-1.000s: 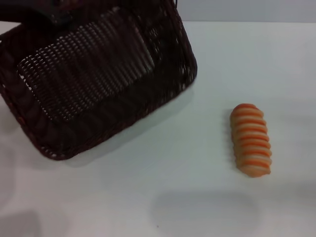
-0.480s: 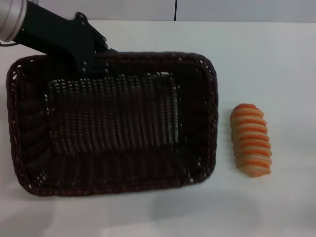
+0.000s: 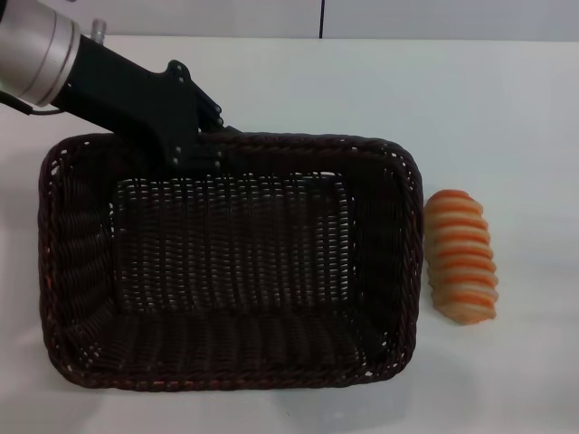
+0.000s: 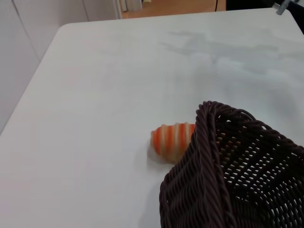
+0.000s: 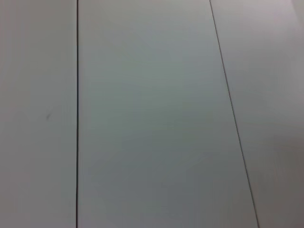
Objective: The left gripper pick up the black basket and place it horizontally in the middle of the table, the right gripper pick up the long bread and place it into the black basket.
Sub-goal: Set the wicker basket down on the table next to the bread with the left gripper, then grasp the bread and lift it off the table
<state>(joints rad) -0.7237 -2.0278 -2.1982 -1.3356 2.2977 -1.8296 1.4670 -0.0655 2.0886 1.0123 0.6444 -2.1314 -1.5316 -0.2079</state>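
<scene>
1. Head view: the black basket (image 3: pixel 231 262) has swung from a tilted, lifted pose to being held up level and horizontal, its right rim just beside the long bread (image 3: pixel 460 257).
2. The left gripper (image 3: pixel 194 136) still sits at the far rim, seemingly clamped on it; release looks due.
3. The table (image 3: pixel 507 99) is plain white; the right gripper is unseen, its wrist view showing only pale panels.

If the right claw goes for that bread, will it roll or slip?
The bread looks rounded and oblong, so it may roll sideways if nudged. Its crosswise ridges probably help against slipping. It lies close beside the basket, so it has little room that way.
</scene>
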